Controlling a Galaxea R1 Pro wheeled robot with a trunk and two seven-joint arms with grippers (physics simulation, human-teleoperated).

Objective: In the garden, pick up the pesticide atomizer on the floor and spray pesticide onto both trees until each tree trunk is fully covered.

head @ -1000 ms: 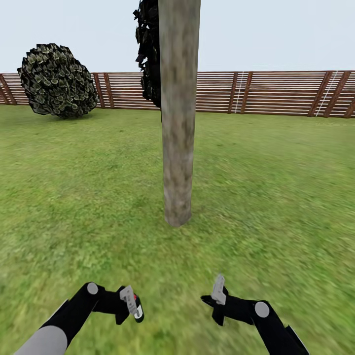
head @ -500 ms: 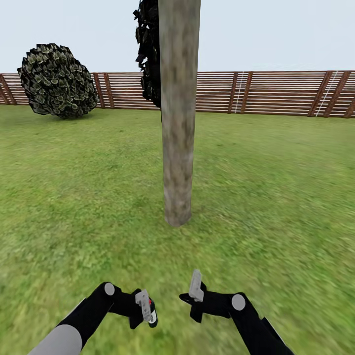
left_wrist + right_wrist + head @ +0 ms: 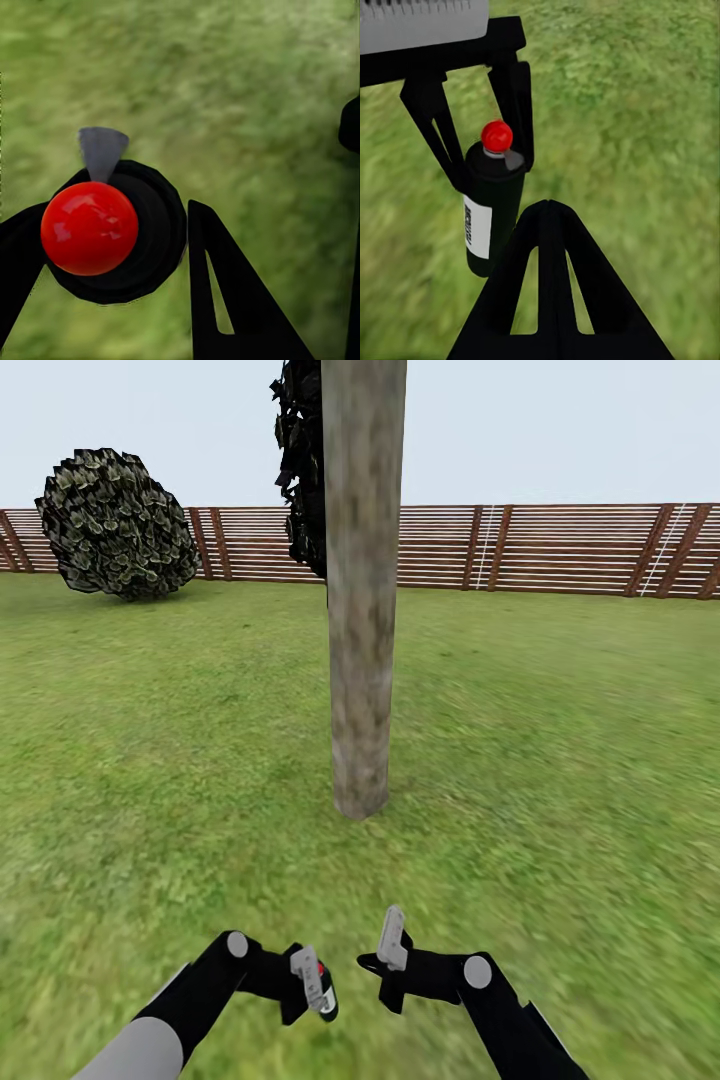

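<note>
1. You see the tree trunk [image 3: 361, 590] straight ahead at 12 o'clock in the head view. It stands upright on the grass floor [image 3: 560, 760], thick and mottled grey-brown, with no low branches.
2. Your left hand [image 3: 305, 985] is low in the head view, at about 7 o'clock. It is closed around the pesticide atomizer [image 3: 322, 988], which sits between the fingers.
3. In the right wrist view, the pesticide atomizer [image 3: 493, 206] is a dark bottle with a white label, a red ball on top and a small grey nozzle just beside the ball. The black fingers [image 3: 435, 120] of the left hand press it on both sides. It hangs above the grass and does not touch it.
4. In the left wrist view, you look down on the red ball [image 3: 89, 228] and the grey nozzle [image 3: 102, 152], with the blurry grass behind.
5. Your right hand [image 3: 392, 952] is at about 5 o'clock in the head view, just beside the left hand but apart from it. It holds nothing, and I cannot tell how far its jaws are apart.
6. Far behind, a brown slat fence [image 3: 560, 548] closes the garden. A round shrub [image 3: 117, 525] stands at 10 o'clock, and dark foliage [image 3: 302, 470] shows just beside the trunk.
</note>
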